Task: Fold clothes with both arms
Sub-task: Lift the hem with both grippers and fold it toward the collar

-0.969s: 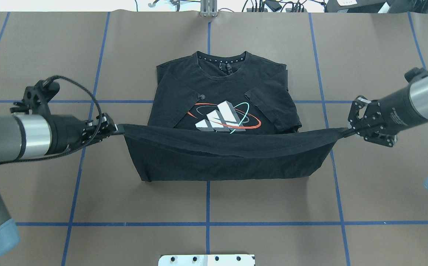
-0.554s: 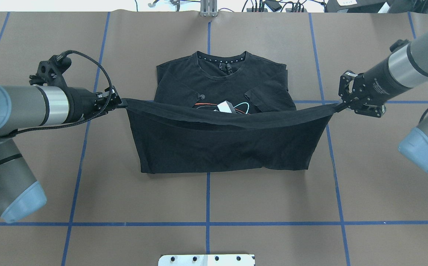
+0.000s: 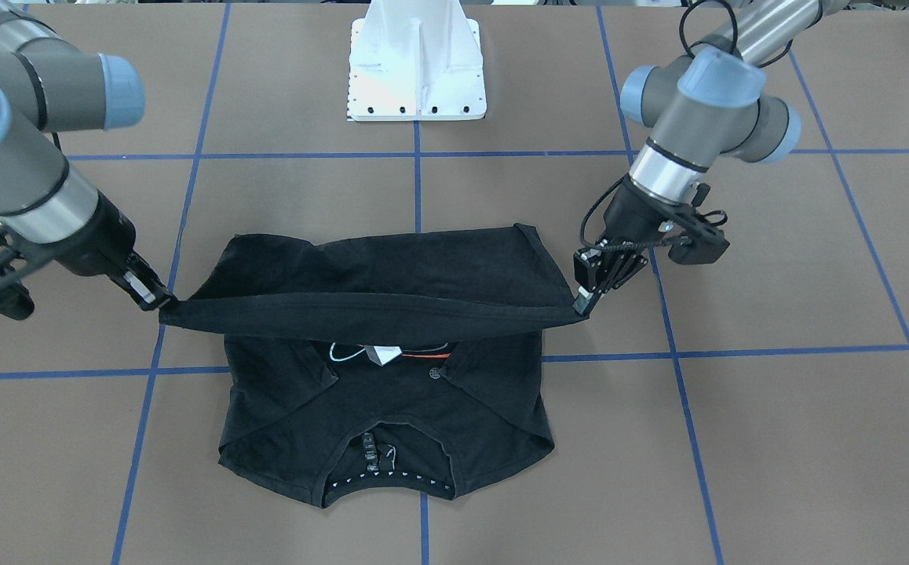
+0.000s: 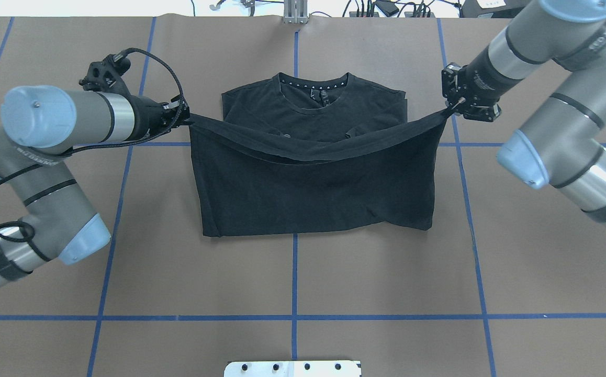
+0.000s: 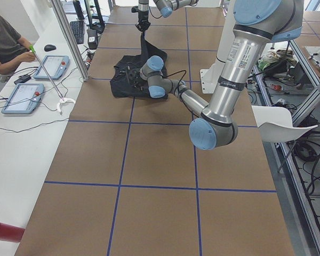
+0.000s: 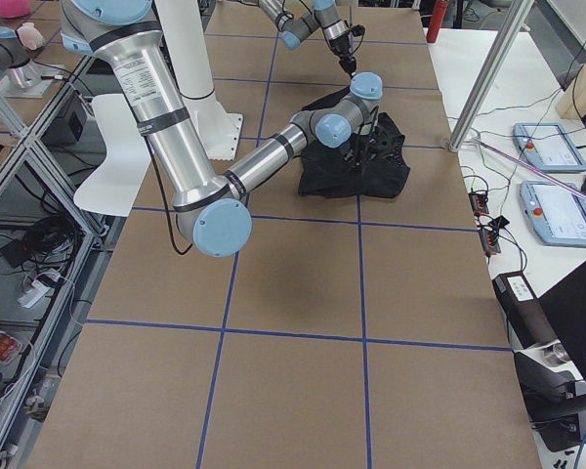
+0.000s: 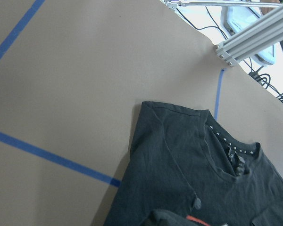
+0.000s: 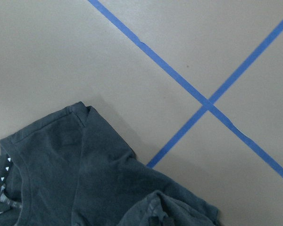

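A black T-shirt (image 4: 313, 193) is being held taut by its hem, the left gripper (image 4: 184, 120) and right gripper (image 4: 447, 109) each clamped on a corner.

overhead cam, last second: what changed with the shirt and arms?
The left gripper and right gripper carried the hem of the black short-sleeved T-shirt toward its collar; the lifted edge now hides the chest graphic from overhead. Both stay shut on the hem corners. Collar end unmoved.
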Robot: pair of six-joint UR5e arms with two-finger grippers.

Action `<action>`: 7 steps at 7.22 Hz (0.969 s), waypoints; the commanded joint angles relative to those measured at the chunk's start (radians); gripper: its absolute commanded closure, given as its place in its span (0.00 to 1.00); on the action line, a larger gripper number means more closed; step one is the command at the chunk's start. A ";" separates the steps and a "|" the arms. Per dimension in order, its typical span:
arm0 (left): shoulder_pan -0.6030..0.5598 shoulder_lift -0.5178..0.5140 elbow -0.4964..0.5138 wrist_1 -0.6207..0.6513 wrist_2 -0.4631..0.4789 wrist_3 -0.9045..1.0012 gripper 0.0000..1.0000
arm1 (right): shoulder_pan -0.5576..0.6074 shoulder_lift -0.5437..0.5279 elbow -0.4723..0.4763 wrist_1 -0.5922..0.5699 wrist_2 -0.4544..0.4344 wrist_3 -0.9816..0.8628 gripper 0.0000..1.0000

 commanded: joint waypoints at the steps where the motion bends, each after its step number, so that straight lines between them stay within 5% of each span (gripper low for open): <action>1: -0.011 -0.042 0.156 -0.122 0.027 0.000 1.00 | -0.015 0.117 -0.174 0.004 -0.058 -0.060 1.00; 3: -0.013 -0.082 0.245 -0.143 0.053 0.000 1.00 | -0.072 0.144 -0.254 0.013 -0.171 -0.062 1.00; 5: -0.019 -0.089 0.317 -0.219 0.065 0.000 1.00 | -0.081 0.150 -0.304 0.014 -0.193 -0.098 1.00; 7: -0.019 -0.095 0.343 -0.224 0.065 0.000 0.87 | -0.095 0.175 -0.359 0.037 -0.228 -0.098 1.00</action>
